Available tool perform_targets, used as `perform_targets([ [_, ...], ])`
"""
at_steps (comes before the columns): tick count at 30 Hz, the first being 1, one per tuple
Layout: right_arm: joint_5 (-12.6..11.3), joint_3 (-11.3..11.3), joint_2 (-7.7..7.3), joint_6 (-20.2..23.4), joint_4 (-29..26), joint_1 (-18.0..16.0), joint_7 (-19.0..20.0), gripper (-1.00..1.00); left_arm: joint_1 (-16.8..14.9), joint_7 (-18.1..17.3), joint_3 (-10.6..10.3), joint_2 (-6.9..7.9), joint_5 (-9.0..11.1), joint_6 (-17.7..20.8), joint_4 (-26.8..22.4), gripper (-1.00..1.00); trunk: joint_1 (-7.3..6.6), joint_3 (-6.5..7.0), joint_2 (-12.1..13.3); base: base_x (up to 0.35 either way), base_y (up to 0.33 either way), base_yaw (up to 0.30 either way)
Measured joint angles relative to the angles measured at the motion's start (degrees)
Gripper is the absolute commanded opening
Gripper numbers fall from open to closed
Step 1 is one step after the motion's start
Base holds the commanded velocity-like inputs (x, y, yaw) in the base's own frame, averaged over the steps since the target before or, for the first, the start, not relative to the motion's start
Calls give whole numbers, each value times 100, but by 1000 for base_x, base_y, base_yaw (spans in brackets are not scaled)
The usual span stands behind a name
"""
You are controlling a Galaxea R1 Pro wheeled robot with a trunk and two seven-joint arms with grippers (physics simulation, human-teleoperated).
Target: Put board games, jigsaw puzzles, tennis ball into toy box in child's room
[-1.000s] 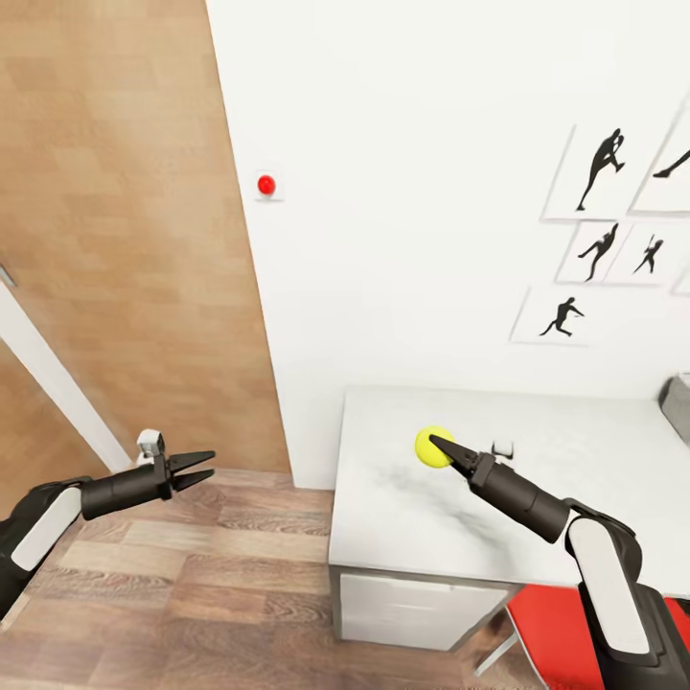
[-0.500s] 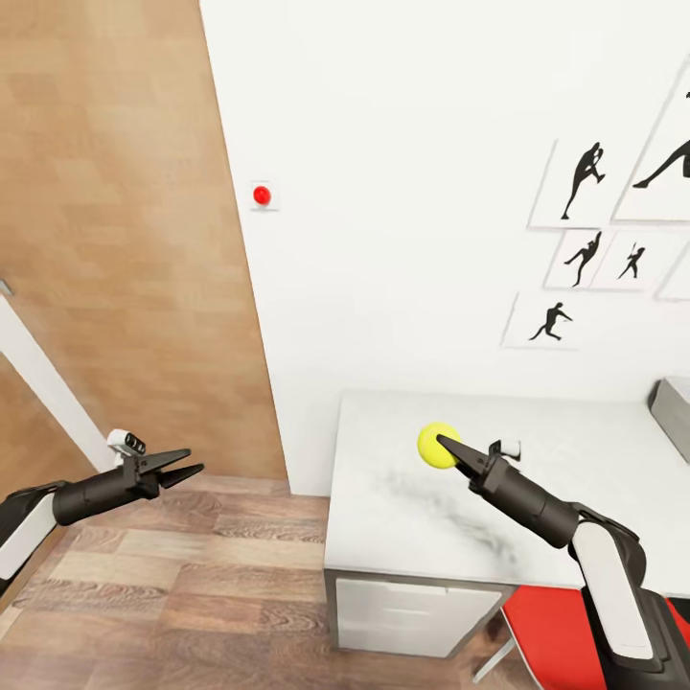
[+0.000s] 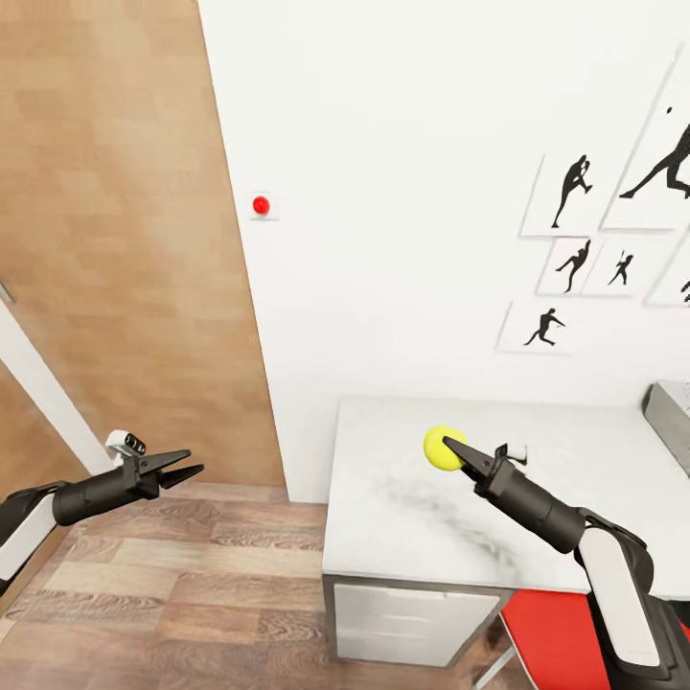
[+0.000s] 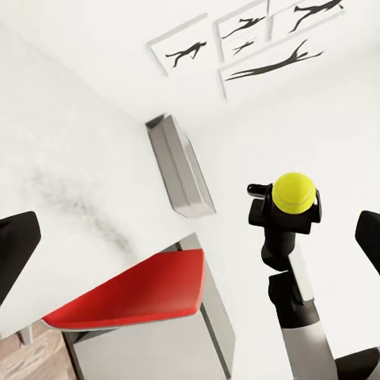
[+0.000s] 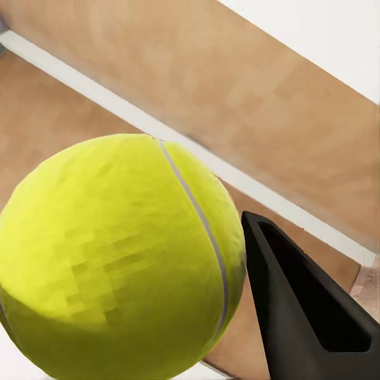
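The view has swung right, bringing the toy box (image 3: 671,422) closer; the right gripper (image 3: 454,452) stays clamped on the tennis ball (image 3: 441,447), and the left gripper (image 3: 188,469) hangs wide open.

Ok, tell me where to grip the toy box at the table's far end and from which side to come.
Only a corner of the toy box shows in the head view; in the left wrist view it is a long shallow tray with outward-sloping walls. Probably best: pinch one long wall at its rim, one finger inside and one outside, coming from above. The right gripper is shut on the tennis ball, so release that first.
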Motion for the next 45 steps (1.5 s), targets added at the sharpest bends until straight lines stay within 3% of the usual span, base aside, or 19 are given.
perform_targets([
  [14, 9, -20, -4, 0, 0, 1, -2, -100, 2, 0, -5, -5, 6, 0, 0, 100, 0, 119, 0, 0, 0, -181],
  [20, 10, -156, -5, 2, 1, 14, 8, -100, 3, 0, -23, -5, 5, 0, 0, 100, 0, 169, 0, 0, 0, -202],
  [29, 10, -189, -5, 0, 7, 85, -3, -100, 3, 0, -25, -9, 3, -14, 0, 100, 0, 241, 0, 0, -15, -205],
  [45, 22, -190, -5, -1, 14, 87, -11, -100, 4, -1, -17, -8, 3, -18, 1, 100, 0, 311, 2, 0, -279, -110],
])
